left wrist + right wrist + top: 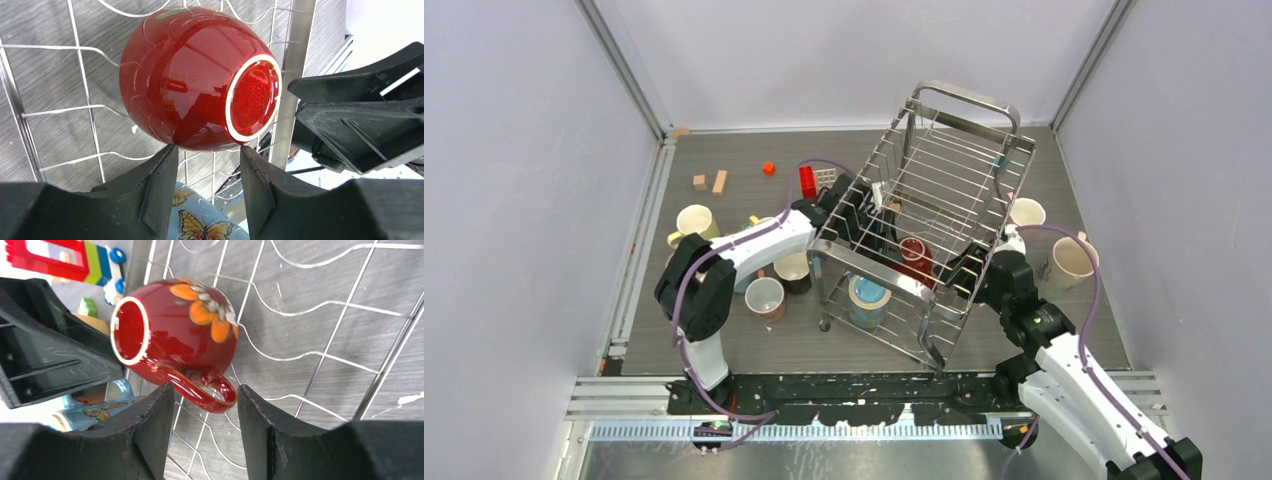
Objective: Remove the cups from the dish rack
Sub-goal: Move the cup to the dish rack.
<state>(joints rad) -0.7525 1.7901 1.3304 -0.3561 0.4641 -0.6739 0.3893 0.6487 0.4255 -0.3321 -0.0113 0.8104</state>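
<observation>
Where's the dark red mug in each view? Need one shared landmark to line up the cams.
Top external: dark red mug at frame centre, inside the tilted dish rack.
Left wrist: upper centre, base toward the camera, in front of rack wires.
Right wrist: centre-left, base facing left, handle down.
Shared landmark: light blue mug beside it, at bottom centre in left wrist and bottom left in right wrist.

top external camera: set high above and on the near side of the dish rack (879,273), looking down on all of it from afar. left wrist camera: close at the dish rack's left side, facing right into it; right wrist camera: close at its right side, facing left. both wrist views share the dark red cup (190,80) (175,335) inside it, base-on from the left and from the right.
</observation>
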